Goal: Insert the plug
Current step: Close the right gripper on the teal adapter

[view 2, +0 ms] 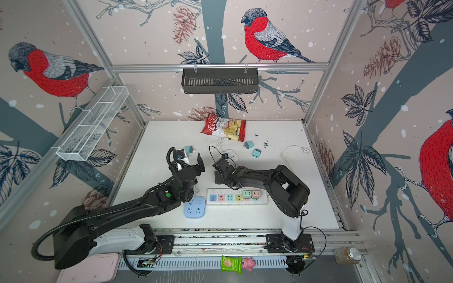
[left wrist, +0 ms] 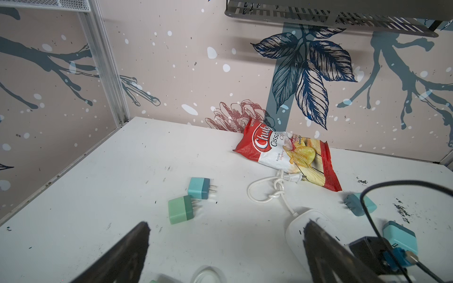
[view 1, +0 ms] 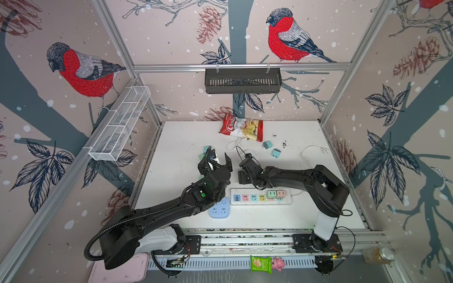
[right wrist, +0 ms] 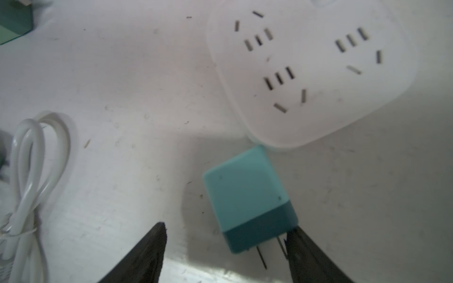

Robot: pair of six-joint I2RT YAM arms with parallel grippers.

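Alu rail [view 1: 245, 239] front; scuffed white table [view 1: 176, 147], teal plug [right wrist: 245, 193]; bird-print walls [view 1: 171, 44]

Red-and-white foil chips bag [view 1: 241, 129] flat at white table [view 1: 176, 147] back edge. Black slotted basket [view 1: 242, 80] on rear rail; white wire-mesh tray [view 1: 120, 122] on side wall. Green snack packet [view 1: 260, 264] beside pink pig toy [view 1: 278, 264] out front.

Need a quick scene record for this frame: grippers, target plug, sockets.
left gripper: open, empty
right gripper: open, fingers either side of teal plug's pronged end
teal plug: lying flat beside white socket, prongs toward gripper
white socket: visible slots empty
strip: green plug and pink plug seated
status: teal plug not yet inserted
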